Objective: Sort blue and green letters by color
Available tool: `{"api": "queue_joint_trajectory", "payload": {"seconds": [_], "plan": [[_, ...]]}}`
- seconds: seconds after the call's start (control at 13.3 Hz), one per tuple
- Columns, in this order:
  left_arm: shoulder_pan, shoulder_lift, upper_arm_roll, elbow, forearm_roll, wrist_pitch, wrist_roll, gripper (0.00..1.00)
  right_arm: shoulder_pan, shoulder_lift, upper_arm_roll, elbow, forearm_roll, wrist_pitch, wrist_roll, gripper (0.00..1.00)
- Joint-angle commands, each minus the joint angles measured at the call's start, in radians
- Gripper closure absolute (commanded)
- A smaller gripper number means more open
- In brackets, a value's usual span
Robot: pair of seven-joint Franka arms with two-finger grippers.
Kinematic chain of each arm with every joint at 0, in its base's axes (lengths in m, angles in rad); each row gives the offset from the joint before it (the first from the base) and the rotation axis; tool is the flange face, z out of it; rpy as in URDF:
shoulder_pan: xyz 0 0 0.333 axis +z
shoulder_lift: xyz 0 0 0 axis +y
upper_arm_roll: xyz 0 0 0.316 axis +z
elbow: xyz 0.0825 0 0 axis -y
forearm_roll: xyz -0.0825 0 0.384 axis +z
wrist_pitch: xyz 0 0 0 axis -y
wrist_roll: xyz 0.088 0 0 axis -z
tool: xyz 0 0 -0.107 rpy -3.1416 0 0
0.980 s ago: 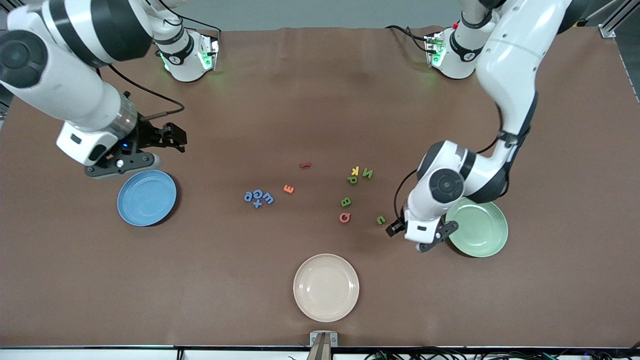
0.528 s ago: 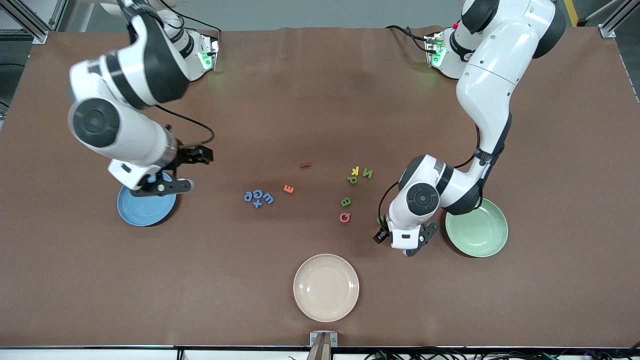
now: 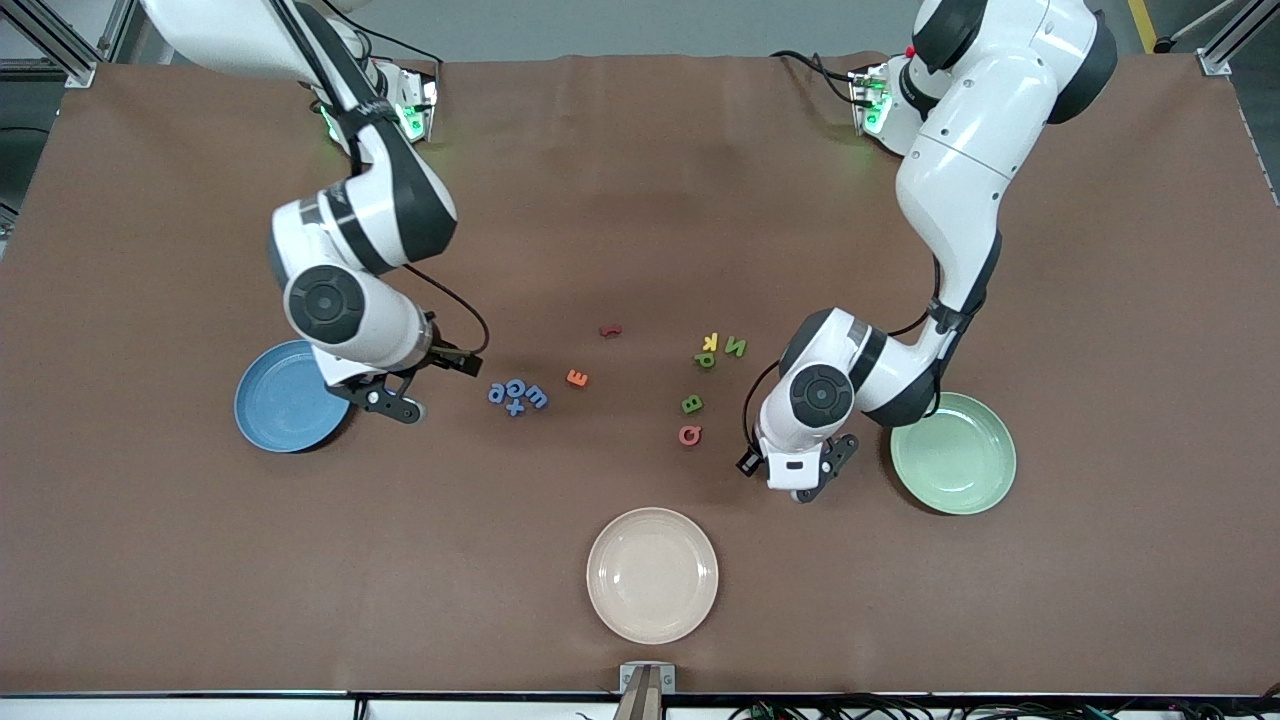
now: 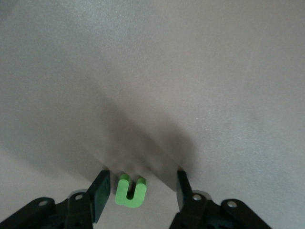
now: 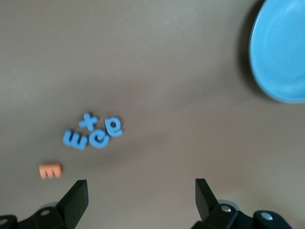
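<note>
Closing your left gripper (image 4: 139,193) on the green U (image 4: 129,192) bracketed between its parted, ungripping fingers, stay centred; your right gripper (image 5: 141,198) hangs wide apart near the blue letters (image 5: 93,132).

Blue letters (image 3: 518,395), green letters (image 3: 722,349) — blue plate (image 3: 285,399), green plate (image 3: 953,453), cream plate (image 3: 652,575).

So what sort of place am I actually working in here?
Most likely a robotics lab bench, not a home or shop: a table under a brown cloth, aluminium frame rails at its corners, and staged props, toy letters plus colored plates, between two mounted arms.
</note>
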Motion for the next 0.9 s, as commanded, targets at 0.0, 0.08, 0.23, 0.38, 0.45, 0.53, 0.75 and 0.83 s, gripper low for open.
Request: {"api": "queue_joint_trajectory", "payload": {"seconds": [0.0,0.08,0.23,0.38,0.45,0.53,0.75,0.83], "plan": [[-0.003,-0.005,0.006,-0.013,0.010,-0.008,-0.013,0.74,0.023,0.067,-0.009,-0.022,0.004,0.105,0.286,0.01],[-0.003,-0.010,0.006,-0.011,0.010,-0.014,-0.013,0.87,0.023,0.092,-0.009,-0.024,0.004,0.146,0.383,0.01],[0.009,-0.045,0.006,-0.008,0.013,-0.078,-0.013,1.00,0.025,0.129,-0.009,-0.024,0.004,0.201,0.559,0.01],[0.032,-0.092,0.006,-0.010,0.019,-0.176,-0.007,1.00,0.009,0.143,-0.009,-0.024,0.019,0.241,0.640,0.00],[0.063,-0.127,0.006,-0.010,0.019,-0.248,0.003,1.00,0.002,0.158,-0.009,-0.024,0.025,0.263,0.654,0.00],[0.104,-0.152,0.000,-0.011,0.021,-0.284,0.026,1.00,-0.005,0.161,-0.009,-0.024,0.025,0.277,0.655,0.00],[0.238,-0.198,-0.005,-0.062,0.021,-0.300,0.225,1.00,0.006,0.187,-0.011,-0.025,0.027,0.334,0.747,0.01],[0.278,-0.195,-0.003,-0.069,0.021,-0.298,0.285,1.00,0.012,0.192,-0.011,-0.027,0.027,0.349,0.762,0.01]]}}
